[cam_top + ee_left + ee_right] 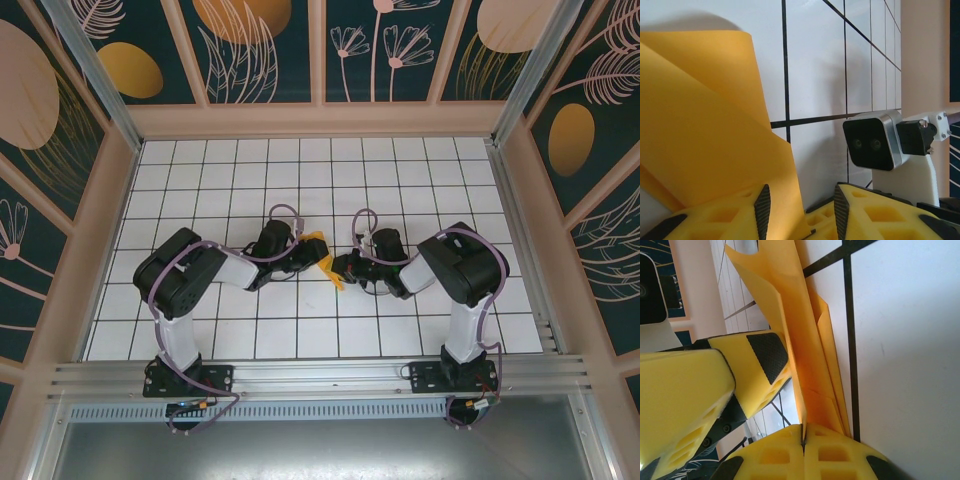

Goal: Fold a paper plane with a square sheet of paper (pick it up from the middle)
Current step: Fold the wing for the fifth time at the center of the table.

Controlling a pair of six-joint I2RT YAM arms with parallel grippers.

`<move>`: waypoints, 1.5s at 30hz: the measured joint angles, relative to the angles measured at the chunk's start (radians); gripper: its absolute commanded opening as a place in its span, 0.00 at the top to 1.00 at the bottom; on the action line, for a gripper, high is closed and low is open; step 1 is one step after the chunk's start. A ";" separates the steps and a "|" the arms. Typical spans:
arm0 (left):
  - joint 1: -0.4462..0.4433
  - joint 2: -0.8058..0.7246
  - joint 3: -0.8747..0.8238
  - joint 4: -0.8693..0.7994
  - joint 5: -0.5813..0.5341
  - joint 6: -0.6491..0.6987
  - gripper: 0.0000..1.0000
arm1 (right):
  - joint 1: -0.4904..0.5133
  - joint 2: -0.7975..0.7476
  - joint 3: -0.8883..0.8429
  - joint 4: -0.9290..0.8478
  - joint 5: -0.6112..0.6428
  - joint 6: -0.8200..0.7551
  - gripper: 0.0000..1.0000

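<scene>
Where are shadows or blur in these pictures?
Top external: even light, sharp. Left wrist: the sheet of paper throws a grey shadow on the table above it. Right wrist: table bright, the paper's inner folds darker.

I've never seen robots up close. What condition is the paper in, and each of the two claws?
square sheet of paper: folded into layers, partly lifted, not yet a finished plane.
right gripper: shut, pinching the paper's layers.
left gripper: open, paper reaching between its jaws.
</scene>
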 measured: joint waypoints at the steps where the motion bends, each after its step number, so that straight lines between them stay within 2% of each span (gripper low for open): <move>1: 0.000 0.000 0.004 -0.010 -0.003 0.000 0.61 | -0.001 -0.001 0.002 -0.005 -0.002 -0.001 1.00; 5: 0.000 0.006 0.018 -0.039 -0.005 0.001 0.64 | -0.001 -0.014 0.019 -0.063 -0.002 -0.020 0.99; 11: 0.000 0.009 0.020 -0.043 -0.002 0.001 0.65 | -0.001 -0.060 0.047 -0.198 0.026 -0.075 0.86; 14: 0.000 0.009 0.021 -0.043 -0.002 0.004 0.65 | -0.002 -0.099 0.051 -0.271 0.047 -0.102 0.84; 21: 0.000 0.009 0.021 -0.045 -0.002 0.008 0.65 | -0.002 -0.128 0.067 -0.372 0.059 -0.149 0.85; 27: 0.000 0.010 0.028 -0.060 -0.002 0.012 0.66 | -0.001 -0.130 0.080 -0.426 0.068 -0.184 0.93; 39: 0.000 0.010 0.040 -0.088 0.002 0.020 0.66 | 0.024 -0.167 0.114 -0.549 0.113 -0.237 0.84; 45: 0.000 0.010 0.044 -0.095 0.002 0.023 0.67 | 0.025 -0.212 0.114 -0.628 0.124 -0.247 0.84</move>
